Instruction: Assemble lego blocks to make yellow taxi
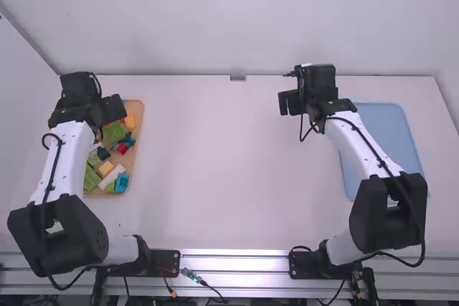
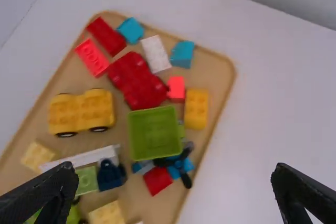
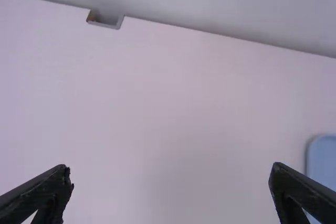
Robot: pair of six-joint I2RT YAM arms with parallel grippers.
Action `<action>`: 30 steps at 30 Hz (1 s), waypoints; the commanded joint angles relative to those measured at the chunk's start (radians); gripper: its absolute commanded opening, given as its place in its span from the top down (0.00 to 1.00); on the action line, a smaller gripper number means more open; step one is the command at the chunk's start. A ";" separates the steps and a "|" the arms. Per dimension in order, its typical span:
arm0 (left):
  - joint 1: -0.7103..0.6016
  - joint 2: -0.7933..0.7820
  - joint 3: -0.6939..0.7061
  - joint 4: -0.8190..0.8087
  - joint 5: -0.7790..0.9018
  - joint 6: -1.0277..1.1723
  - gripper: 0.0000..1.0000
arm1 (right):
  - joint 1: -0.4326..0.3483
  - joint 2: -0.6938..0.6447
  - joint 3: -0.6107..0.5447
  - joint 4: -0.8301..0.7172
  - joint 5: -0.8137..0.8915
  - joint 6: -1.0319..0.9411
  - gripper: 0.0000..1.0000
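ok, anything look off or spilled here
Nothing stands out. The blocks lie jumbled in the tan tray, some resting against each other, but that looks like ordinary loose storage. I see none spilled onto the table, and the blue tray lies flat.

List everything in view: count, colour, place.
Tray: one, tan, table left
Wheeled piece: one, yellow, tan tray
Car-shaped piece: one, red, tan tray
Open box: one, green, tan tray
Other pieces: many, mixed, tan tray
Second tray: one, blue, table right
Table: one, white, under trays
Bracket: one, grey, table's far edge
Wall: one, pale, beyond table
Frame: one, silver, near edge
Cables: several, black, along arms
Arms: two, white and black, bases on frame
Left pincer: one, black, open near tan tray
Right pincer: one, black, open over table
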 commanded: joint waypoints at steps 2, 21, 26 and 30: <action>0.069 0.077 0.109 -0.097 -0.084 -0.005 0.01 | -0.013 0.021 0.026 0.000 -0.003 -0.005 0.01; 0.204 0.290 0.362 -0.299 -0.066 0.500 0.01 | -0.046 0.021 0.026 0.016 -0.003 -0.005 0.01; 0.205 0.290 0.360 -0.301 -0.029 0.619 0.01 | -0.046 0.021 0.026 0.017 -0.003 -0.005 0.01; 0.222 0.294 0.369 -0.316 0.120 0.832 0.01 | -0.046 0.021 0.026 0.018 -0.003 -0.005 0.01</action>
